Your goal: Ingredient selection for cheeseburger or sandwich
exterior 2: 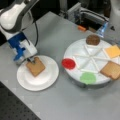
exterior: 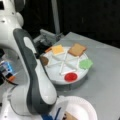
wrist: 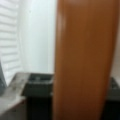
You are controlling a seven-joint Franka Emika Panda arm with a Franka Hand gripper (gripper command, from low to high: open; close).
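tan-brown bread slice [exterior 2: 35, 66] on a plain white plate [exterior 2: 47, 81], blue-and-white gripper [exterior 2: 30, 59] beside it. on the white divided tray [exterior 2: 82, 50]: yellow cheese [exterior 2: 112, 51], dark brown patty [exterior 2: 93, 39], tan bread [exterior 2: 111, 70], green disc [exterior 2: 88, 78], red disc [exterior 2: 68, 63].

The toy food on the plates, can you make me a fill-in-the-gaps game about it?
1. The bread slice under the end effector lies on the small white ____.
2. The divided tray holds one more ____ slice.
3. The round piece on the tray's rim nearest the small plate is coloured ____.
4. The yellow cheese sits between the bread and the brown ____.

Missing words: plate, bread, red, patty
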